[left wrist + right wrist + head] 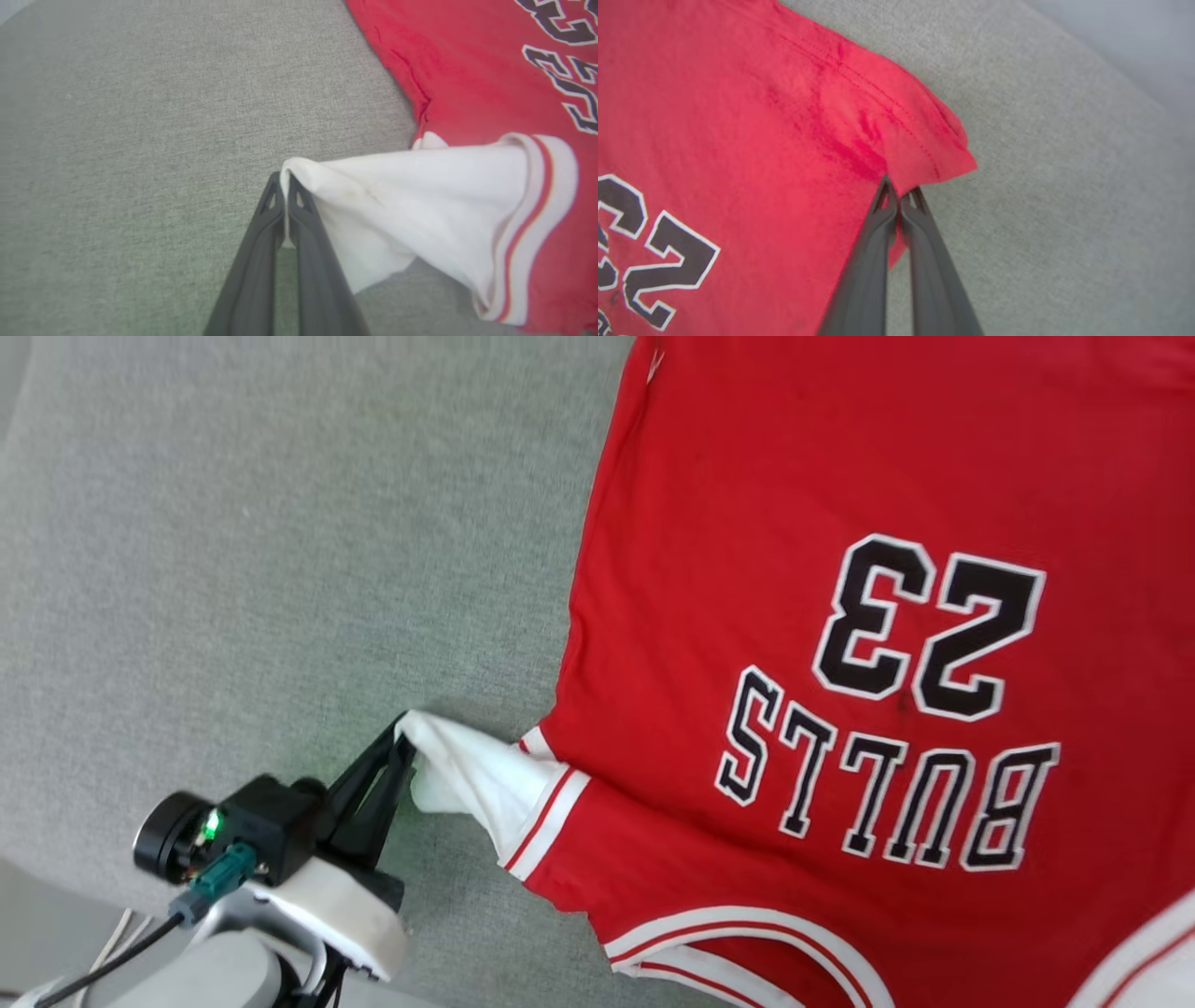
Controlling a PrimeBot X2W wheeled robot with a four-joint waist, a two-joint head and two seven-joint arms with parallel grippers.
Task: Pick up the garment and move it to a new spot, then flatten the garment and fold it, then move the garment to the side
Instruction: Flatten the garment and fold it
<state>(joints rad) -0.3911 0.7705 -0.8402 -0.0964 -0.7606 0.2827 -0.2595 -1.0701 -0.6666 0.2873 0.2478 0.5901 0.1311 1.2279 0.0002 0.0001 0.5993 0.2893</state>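
The garment [766,579] is a red jersey shirt with a black "23" and "BULLS" outlined in white, spread over the grey cushion, print upside down in the head view. Its white sleeve [467,784] is pulled out to the left, and my left gripper [403,733] is shut on the sleeve's tip. In the left wrist view the left gripper [285,179] pinches the white sleeve [411,205], which lifts off the cushion. In the right wrist view my right gripper [899,191] is shut on the red hem corner of the garment [738,121].
A grey woven cushion surface [280,569] lies under everything, with bare room to the left of the garment. A paler edge of the cushion [1134,42] shows at the far right of the right wrist view. A cable [112,961] trails from my left wrist.
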